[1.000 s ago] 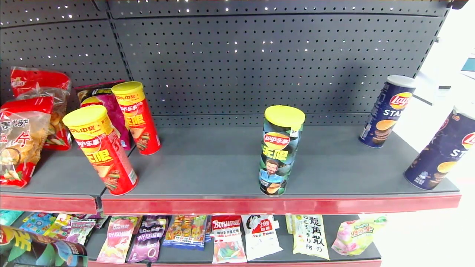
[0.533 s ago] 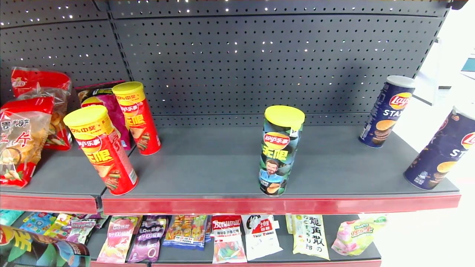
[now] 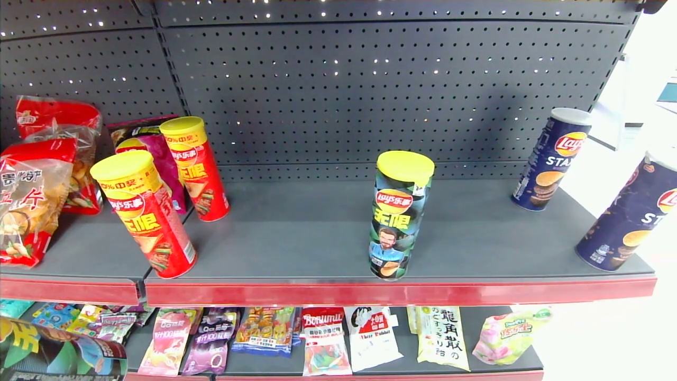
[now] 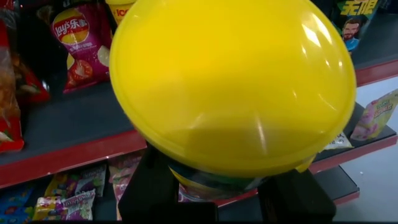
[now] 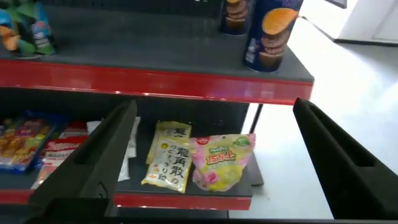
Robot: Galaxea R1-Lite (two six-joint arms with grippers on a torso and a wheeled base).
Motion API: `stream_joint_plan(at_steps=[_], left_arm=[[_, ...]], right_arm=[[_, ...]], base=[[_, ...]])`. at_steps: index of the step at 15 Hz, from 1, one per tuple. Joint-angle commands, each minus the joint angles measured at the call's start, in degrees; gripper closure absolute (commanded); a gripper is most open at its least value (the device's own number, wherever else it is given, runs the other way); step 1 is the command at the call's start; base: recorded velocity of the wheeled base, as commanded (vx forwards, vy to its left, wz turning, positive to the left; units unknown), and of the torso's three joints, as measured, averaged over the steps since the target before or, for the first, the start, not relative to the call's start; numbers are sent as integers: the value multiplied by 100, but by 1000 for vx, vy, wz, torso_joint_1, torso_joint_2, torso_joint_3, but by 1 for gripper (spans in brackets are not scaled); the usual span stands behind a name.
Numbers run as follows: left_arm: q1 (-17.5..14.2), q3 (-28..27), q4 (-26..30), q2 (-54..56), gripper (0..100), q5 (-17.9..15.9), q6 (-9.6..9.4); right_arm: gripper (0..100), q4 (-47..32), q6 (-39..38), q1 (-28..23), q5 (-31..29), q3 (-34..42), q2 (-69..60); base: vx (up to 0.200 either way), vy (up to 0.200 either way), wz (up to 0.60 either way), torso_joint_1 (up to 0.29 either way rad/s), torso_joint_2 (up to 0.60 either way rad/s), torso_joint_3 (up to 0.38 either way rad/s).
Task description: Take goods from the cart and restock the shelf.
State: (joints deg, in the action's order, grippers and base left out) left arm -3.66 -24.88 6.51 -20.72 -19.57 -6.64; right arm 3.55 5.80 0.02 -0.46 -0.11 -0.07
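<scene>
A green chip can with a yellow lid (image 4: 230,87) sits in my left gripper (image 4: 227,196), whose black fingers (image 4: 149,186) are shut on its body. The same can (image 3: 58,354) lies tilted at the lower left of the head view, below the upper shelf (image 3: 317,233). On that shelf stands a matching green can (image 3: 399,214) near the front edge. My right gripper (image 5: 211,162) hangs open and holds nothing, in front of the lower shelf near the right end.
Two red cans (image 3: 145,214) and snack bags (image 3: 31,196) crowd the shelf's left. Two blue cans (image 3: 550,159) stand at the right end. Bare shelf lies on both sides of the green can. Flat snack packets (image 3: 322,338) cover the lower shelf.
The held green can has barely moved at the lower left of the head view. The goods on the shelf have not moved.
</scene>
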Motion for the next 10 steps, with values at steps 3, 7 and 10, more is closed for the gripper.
stream_joint_plan(at_steps=[3,7,10], left_arm=[[-3,18,-1,7,100,-3,-4],[-3,45,-1,60,100,-3,-4],[-3,27,-1,42,100,-3,-4]], right_arm=[[0,-451,-475,-2,55,-24,7],[0,-364,-519,-2,73,11,7],[0,-372,-528,-2,73,11,7]], base=[[0,0,0,0,0,0],[0,0,0,0,0,0],[0,0,0,0,0,0]])
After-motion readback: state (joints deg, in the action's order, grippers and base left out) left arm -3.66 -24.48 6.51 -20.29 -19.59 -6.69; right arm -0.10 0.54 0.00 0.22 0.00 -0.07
